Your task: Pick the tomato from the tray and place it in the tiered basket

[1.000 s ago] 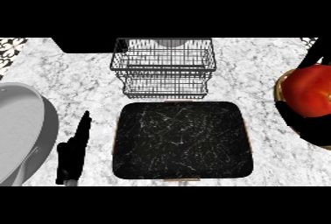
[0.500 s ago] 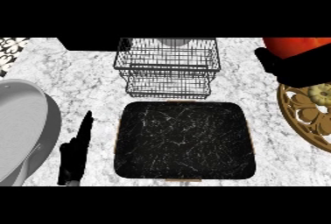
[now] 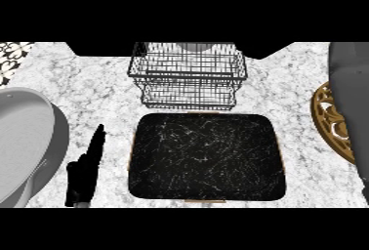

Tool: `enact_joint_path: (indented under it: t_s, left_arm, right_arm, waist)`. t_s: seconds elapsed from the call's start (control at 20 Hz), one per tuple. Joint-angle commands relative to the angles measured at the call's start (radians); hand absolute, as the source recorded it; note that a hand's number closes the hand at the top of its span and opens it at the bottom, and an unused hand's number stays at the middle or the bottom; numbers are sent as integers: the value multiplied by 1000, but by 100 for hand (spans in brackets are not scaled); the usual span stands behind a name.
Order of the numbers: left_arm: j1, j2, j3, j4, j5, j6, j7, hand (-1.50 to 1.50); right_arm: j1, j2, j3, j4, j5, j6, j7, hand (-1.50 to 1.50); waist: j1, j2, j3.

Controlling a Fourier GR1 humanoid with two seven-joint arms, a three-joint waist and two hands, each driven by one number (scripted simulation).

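The black marbled tray [image 3: 205, 156] lies in the middle of the counter with nothing on it. Behind it stands the wire tiered basket [image 3: 189, 75], its upper part cut off by the view's top edge. No tomato shows in this view. My left hand [image 3: 85, 166] rests open at the lower left, fingers straight and seen edge-on, apart from the tray. Of my right arm the grey forearm [image 3: 352, 93] shows, running up along the right edge; part of its black hand shows at the top edge, right of the basket.
A large grey basin [image 3: 22, 141] fills the left side. A round gold-patterned plate [image 3: 330, 119] lies at the right, partly under the forearm. A black-and-white patterned piece [image 3: 10, 56] sits at the top left corner.
My right hand, shut on the red tomato, rose from the right edge towards the top and is now only partly in view. Its forearm and part of the hand show now. The left hand has not moved.
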Motion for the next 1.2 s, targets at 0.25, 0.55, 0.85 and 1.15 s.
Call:
enact_joint_path:
  t_s: [0.25, 0.55, 0.85, 1.15]
  left_arm:
    - [-21, -25, 11, 58, -9, 1, 33, 0]
    - [44, -26, -14, -58, -33, 18, 76, 0]
    - [3, 2, 46, 41, 11, -52, 15, 0]
    - [-17, -23, 35, 54, -18, -22, 10, 0]
  right_arm:
    - [-99, 117, 57, 328, 121, -80, -150, 150]
    - [-95, 181, 58, 490, 196, -180, -202, 150]
    - [-113, 269, -26, 641, 154, -287, -276, 150]
    - [-73, 337, -175, 669, -4, -356, -358, -150]
  waist:
    - [-3, 5, -6]
    - [3, 4, -5]
    - [6, 8, -5]
    - [2, 10, -5]
